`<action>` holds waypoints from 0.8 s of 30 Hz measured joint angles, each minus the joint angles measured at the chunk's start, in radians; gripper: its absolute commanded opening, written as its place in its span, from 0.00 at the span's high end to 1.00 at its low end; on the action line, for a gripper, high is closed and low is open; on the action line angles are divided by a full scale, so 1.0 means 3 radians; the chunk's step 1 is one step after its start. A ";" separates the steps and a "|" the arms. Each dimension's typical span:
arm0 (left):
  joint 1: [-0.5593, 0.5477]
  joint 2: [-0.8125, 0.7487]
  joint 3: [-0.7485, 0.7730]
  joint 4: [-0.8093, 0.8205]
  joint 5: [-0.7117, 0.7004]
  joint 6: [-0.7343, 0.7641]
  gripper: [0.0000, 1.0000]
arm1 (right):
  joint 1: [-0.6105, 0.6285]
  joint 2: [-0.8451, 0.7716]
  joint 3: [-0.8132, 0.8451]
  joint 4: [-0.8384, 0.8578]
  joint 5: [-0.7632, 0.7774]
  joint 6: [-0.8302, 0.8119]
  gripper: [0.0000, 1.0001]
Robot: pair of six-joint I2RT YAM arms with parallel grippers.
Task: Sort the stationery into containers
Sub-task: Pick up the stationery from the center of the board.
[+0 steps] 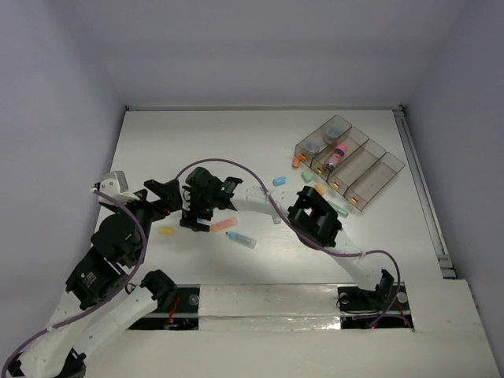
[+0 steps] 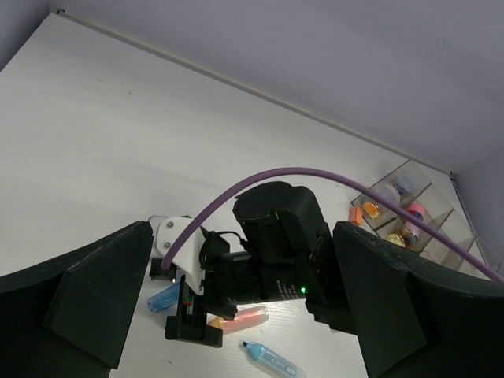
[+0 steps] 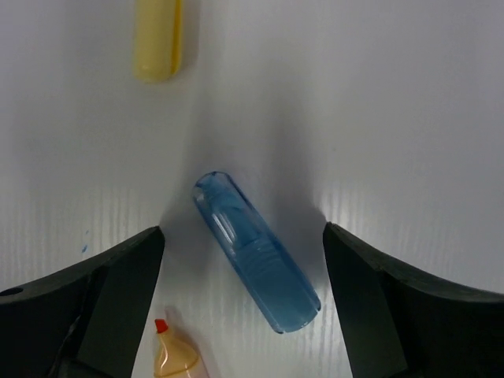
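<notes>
We see the blue marker flat on the counter, between the spread fingers of our right hand, touching neither. Its long axis runs diagonal across the gap, so we judge a wrist twist comes first.

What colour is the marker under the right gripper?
Translucent blue; the marker shows best in the right wrist view.

The yellow marker runs off the top edge of the right wrist view, and the orange marker runs off its bottom edge. In the left wrist view the right arm covers part of a blue piece, and what lies in the tray is too small to name
</notes>
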 measured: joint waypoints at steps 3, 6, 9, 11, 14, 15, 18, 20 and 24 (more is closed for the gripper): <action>0.0000 -0.0092 -0.0028 0.0006 -0.0008 0.0019 0.02 | 0.0005 0.0043 0.0028 -0.0008 0.0017 0.0004 0.23; 0.0000 -0.0177 -0.0037 0.0032 -0.0015 0.0024 0.02 | 0.0005 0.0051 0.0055 0.0001 0.0104 -0.0005 0.53; 0.0000 -0.0200 -0.0065 0.0085 -0.0013 0.0024 0.02 | 0.0004 0.0051 0.0045 0.0061 0.0205 0.0004 0.65; 0.0000 -0.0198 -0.0104 0.0103 -0.0003 0.0024 0.02 | -0.0006 0.0051 0.0015 0.0137 0.0223 0.0019 0.70; 0.0000 -0.0195 -0.0149 0.0103 0.0005 0.0024 0.02 | -0.0042 0.0051 -0.0003 0.0216 0.0220 0.0060 0.80; 0.0000 -0.0195 -0.0156 0.0103 0.0011 0.0024 0.02 | -0.0050 0.0051 -0.0028 0.0272 0.0209 0.0090 0.87; 0.0000 -0.0195 -0.0173 0.0114 0.0015 0.0025 0.02 | -0.0106 0.0011 -0.0188 0.0570 0.0137 0.0231 0.93; 0.0000 -0.0195 -0.0192 0.0128 0.0017 0.0028 0.02 | -0.0164 -0.0053 -0.0347 0.0785 0.0107 0.0403 0.93; 0.0004 -0.0188 -0.0214 0.0130 0.0061 0.0037 0.02 | -0.0366 -0.0310 -0.0740 0.1284 0.0140 0.0838 0.92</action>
